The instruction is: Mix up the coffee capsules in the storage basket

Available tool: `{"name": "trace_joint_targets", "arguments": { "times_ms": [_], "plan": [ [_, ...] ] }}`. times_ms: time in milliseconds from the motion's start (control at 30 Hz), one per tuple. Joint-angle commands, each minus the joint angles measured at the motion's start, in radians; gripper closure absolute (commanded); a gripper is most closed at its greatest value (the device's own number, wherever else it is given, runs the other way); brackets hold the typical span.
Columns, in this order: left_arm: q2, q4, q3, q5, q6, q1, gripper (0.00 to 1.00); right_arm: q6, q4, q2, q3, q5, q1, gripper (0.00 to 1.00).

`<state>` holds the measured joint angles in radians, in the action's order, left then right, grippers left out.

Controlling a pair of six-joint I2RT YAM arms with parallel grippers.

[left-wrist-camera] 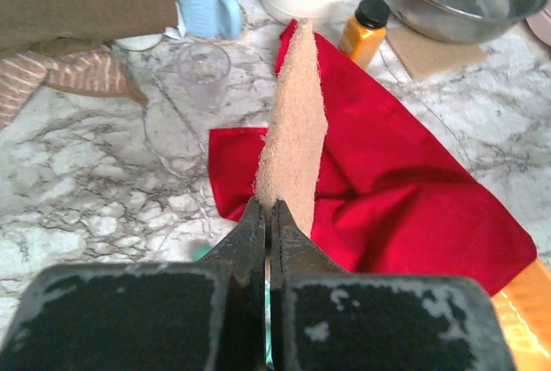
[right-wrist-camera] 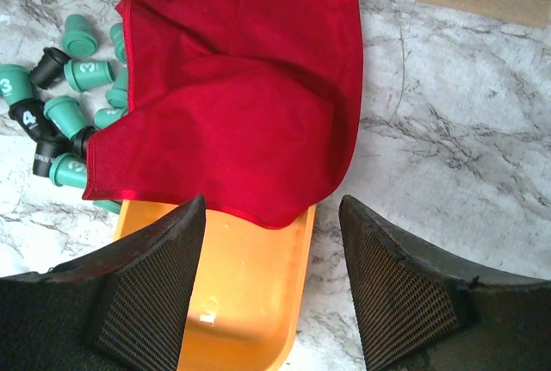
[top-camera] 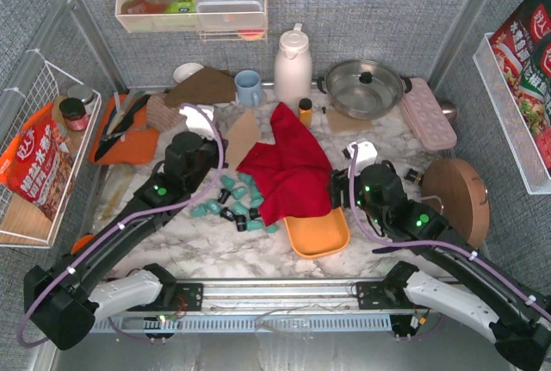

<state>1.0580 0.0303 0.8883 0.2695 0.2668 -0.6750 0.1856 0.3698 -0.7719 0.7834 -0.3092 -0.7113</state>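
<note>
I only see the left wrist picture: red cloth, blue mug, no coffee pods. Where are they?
Observer: The coffee capsules lie scattered on the table, along the red cloth's left edge.
Operator: Not in the storage basket?
Observer: No. The visible part of the storage basket is bare, and the cloth's corner covers its far end.
Operator: My left hand pinches a tan cloth. And the other?
Observer: The right hand is open, above the basket.

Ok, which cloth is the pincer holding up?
The fuzzy tan cloth: the left pincer is shut on its edge, so it stands up. The red cloth just lies loose, its corner over the orange basket.
</note>
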Motion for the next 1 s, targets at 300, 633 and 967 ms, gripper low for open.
{"name": "trace_joint_targets", "arguments": {
  "times_ms": [300,633,967],
  "plan": [
    [0.047,0.031,-0.007,0.103,0.106,0.285,1.0,-0.001,0.011,0.024,-0.035,0.012,0.001,0.32],
    [-0.007,-0.145,-0.174,0.161,0.373,0.461,1.0,0.025,-0.004,0.01,-0.071,0.037,0.0,0.32],
    [0.092,-0.286,-0.289,-0.021,0.503,0.654,1.0,0.033,-0.011,0.01,-0.088,0.056,0.001,0.32]
  ]
}}
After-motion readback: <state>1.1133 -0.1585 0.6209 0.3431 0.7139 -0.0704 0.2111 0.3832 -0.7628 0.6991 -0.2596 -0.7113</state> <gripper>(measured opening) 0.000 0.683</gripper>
